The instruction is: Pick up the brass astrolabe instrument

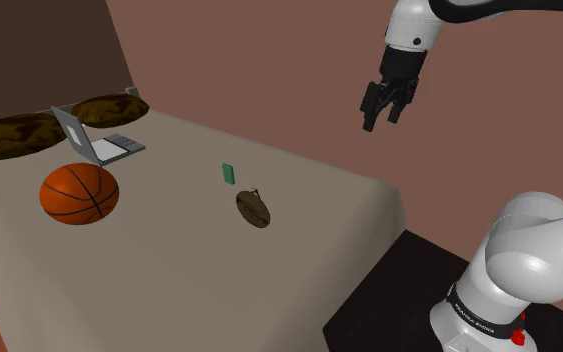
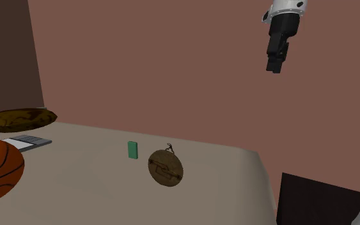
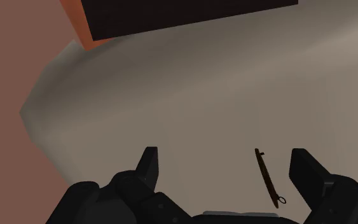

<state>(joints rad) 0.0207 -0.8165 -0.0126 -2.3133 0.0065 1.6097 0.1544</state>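
We see the astrolabe (image 1: 254,209) as a brown, brassy disc standing on its edge on the beige bed cover (image 1: 169,270), with a small ring at its top. In the second exterior view its face (image 2: 165,168) is turned toward the camera, with raised markings we cannot read. In the wrist view it shows edge-on as a thin dark strip (image 3: 268,178) between the two fingers but far below them, untouched.

A small green block (image 1: 228,173) stands near it, apart, toward the shoulder view's upper left. Bare cover lies all round the disc, and the bed's corner and near edge lie off to the shoulder view's right of it.

Further along the shoulder view's left we find a basketball (image 1: 79,193), an open grey laptop (image 1: 94,140) and two dark mottled pillows (image 1: 14,133) against the headboard, all well apart from the disc.

The gripper (image 1: 381,112) hangs high over the bed's corner against the reddish-brown wall, its fingers (image 3: 149,160) standing apart and holding nothing. Pale marks on the dark band at the arm's base (image 1: 474,312) are too small for us to read.
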